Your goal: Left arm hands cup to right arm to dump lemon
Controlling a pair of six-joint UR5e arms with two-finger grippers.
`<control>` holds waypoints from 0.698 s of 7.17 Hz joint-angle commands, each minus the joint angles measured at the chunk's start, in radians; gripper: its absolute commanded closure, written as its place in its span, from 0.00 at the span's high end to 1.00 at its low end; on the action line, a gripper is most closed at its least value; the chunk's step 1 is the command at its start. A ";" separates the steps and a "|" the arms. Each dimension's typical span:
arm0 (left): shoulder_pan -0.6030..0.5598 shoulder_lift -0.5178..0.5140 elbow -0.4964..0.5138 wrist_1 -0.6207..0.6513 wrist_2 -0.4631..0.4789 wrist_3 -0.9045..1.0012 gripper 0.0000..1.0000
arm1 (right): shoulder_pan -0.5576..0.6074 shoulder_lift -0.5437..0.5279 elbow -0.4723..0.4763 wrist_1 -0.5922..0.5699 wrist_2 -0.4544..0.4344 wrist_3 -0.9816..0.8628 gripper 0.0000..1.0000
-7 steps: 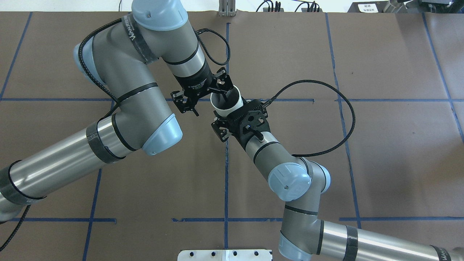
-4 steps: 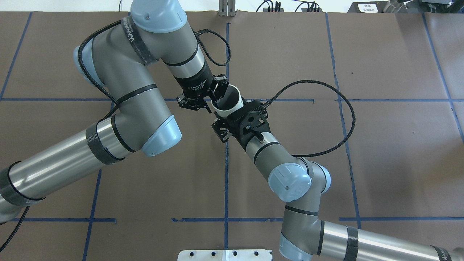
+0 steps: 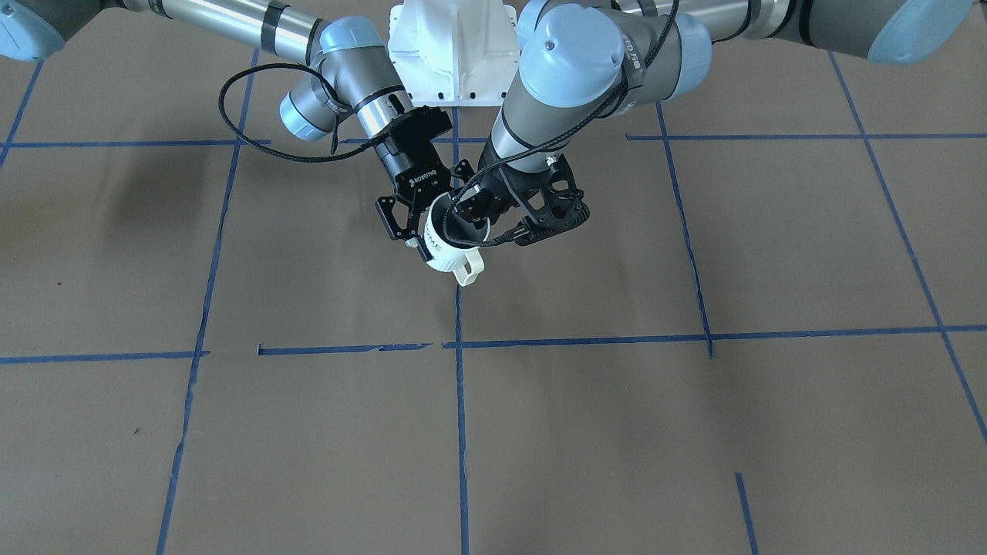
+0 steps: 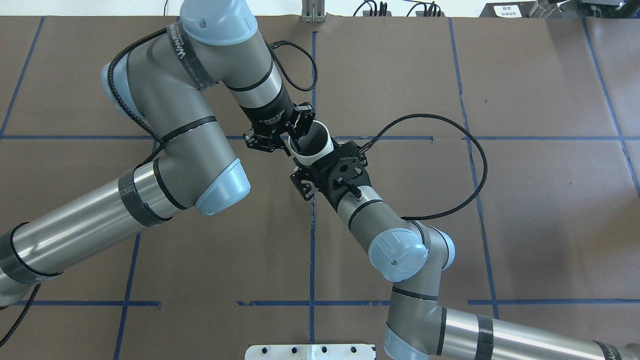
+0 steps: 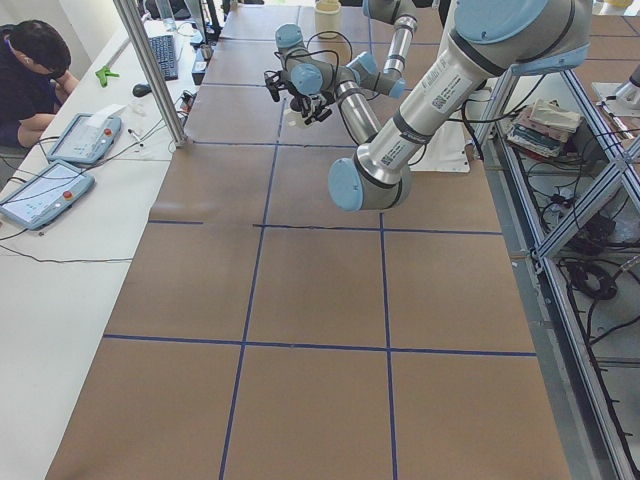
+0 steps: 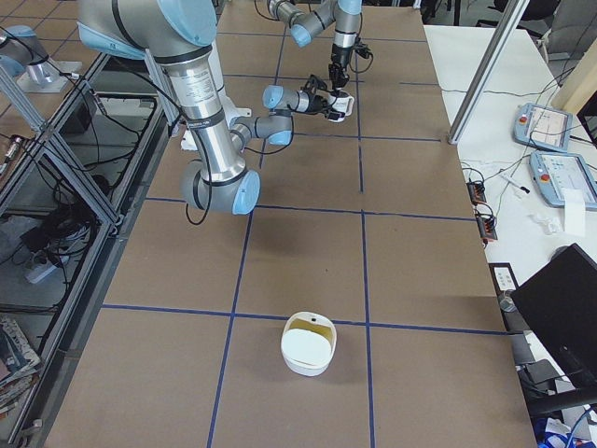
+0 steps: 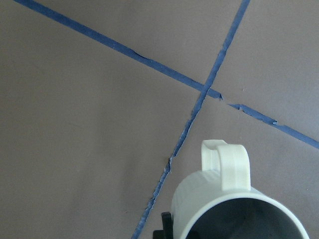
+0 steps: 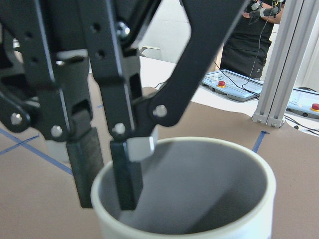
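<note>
The white cup [image 4: 326, 146] with "HOME" lettering hangs in the air above the table's middle, mouth up and tilted, with its handle [image 3: 468, 267] pointing away from the robot. My left gripper [image 4: 295, 145] is closing on its rim, one finger [image 8: 127, 179] inside and one outside. My right gripper [image 3: 422, 231] is shut on the cup's body from the robot's side. The left wrist view shows the cup [image 7: 199, 199] and its handle from above. The grey inside that shows holds no lemon; the lemon is hidden or out of view.
A white bowl [image 6: 308, 343] stands on the brown table toward my right end. An operator [image 5: 30, 70] sits beyond the far edge, near teach pendants [image 5: 45, 190] and an aluminium post [image 5: 150, 70]. The right arm's cable [image 4: 470, 170] loops over the table.
My left gripper was open with one finger inside the cup; it is closing on the rim. The right wrist and the cup have shifted slightly toward the left.
</note>
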 commanded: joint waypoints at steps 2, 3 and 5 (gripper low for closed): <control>-0.001 0.002 0.000 0.000 0.000 0.002 0.00 | -0.001 0.001 0.000 0.001 -0.002 -0.002 0.57; 0.001 0.007 0.000 0.000 0.000 0.003 0.00 | -0.002 -0.004 -0.002 0.006 -0.003 0.000 1.00; -0.001 0.007 -0.001 0.002 0.000 0.003 0.00 | -0.005 -0.004 -0.002 0.009 -0.002 0.001 1.00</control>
